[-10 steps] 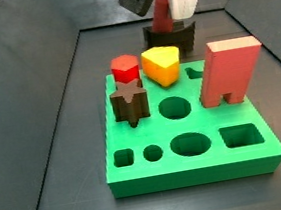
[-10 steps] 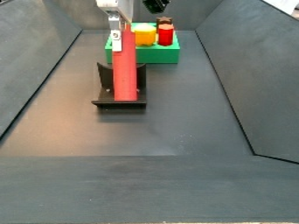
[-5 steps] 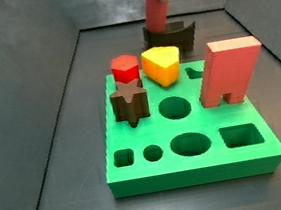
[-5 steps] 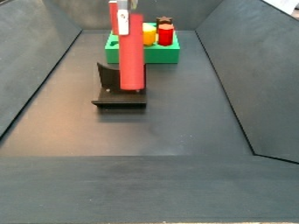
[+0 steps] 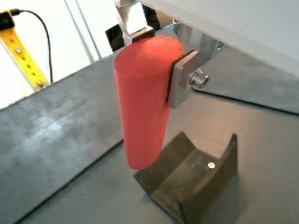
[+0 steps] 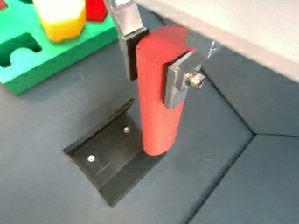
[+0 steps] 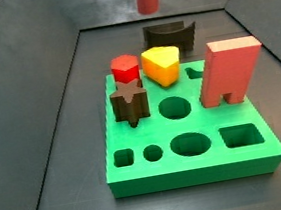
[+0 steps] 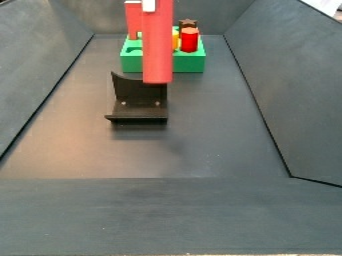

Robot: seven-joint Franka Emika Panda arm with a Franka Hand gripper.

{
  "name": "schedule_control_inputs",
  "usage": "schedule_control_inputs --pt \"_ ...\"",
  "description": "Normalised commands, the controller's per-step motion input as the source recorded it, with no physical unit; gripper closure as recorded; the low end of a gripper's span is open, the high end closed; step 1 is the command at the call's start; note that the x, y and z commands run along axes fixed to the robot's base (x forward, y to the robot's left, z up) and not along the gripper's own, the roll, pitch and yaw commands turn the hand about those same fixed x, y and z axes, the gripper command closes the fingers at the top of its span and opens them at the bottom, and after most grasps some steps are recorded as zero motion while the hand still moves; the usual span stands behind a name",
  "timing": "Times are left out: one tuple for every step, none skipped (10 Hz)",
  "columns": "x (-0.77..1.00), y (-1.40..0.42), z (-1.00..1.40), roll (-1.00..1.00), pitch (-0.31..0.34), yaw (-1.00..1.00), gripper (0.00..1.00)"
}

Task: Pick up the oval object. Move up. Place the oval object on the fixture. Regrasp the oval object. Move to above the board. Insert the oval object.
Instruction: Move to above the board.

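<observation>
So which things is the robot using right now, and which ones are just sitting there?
Using: the gripper, shut on the red rod and holding it upright above the fixture.

Just sitting on the board: pink block, yellow piece, red peg, brown star peg.

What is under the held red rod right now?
The gripper holds the rod over the empty fixture, clear of it. The fixture base's far part is covered by the rod.

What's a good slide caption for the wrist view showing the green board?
Claw holds the oval object upright above the fixture, beside the board.
</observation>
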Motion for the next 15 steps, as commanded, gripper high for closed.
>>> schedule_control_inputs --pt "-0.14 0.03 1.0 -0.09 0.095 -0.01 1.0" --pt "-0.12 0.02 1.0 -0.08 0.086 0.0 1.0" --pt "-0.11 0.02 1.0 -0.08 0.086 0.0 1.0" --pt "-0.09 0.01 0.99 -0.08 0.088 0.0 1.0" --pt "-0.07 0.01 0.89 -0.08 0.09 0.0 1.0" --pt "-0.02 0.0 0.62 -0.09 0.108 0.0 1.0" --pt "0.0 0.0 0.47 -0.09 0.124 0.0 1.0" --pt "0.02 -0.01 0.32 -0.08 0.141 0.0 1.0" --pt "0.03 -0.01 0.18 -0.08 0.154 0.0 1.0" --pt "-0.31 -1.0 0.08 -0.27 0.072 1.0 1.0" --pt "-0.31 -1.0 0.08 -0.26 0.066 1.0 1.0" --pt "-0.3 -1.0 0.09 -0.25 0.056 1.0 1.0" --pt "-0.3 -1.0 0.08 -0.26 0.036 1.0 1.0" --pt "-0.29 -1.0 0.09 -0.25 0.014 1.0 1.0" --pt "-0.28 -1.0 0.09 -0.24 -0.002 1.0 1.0"
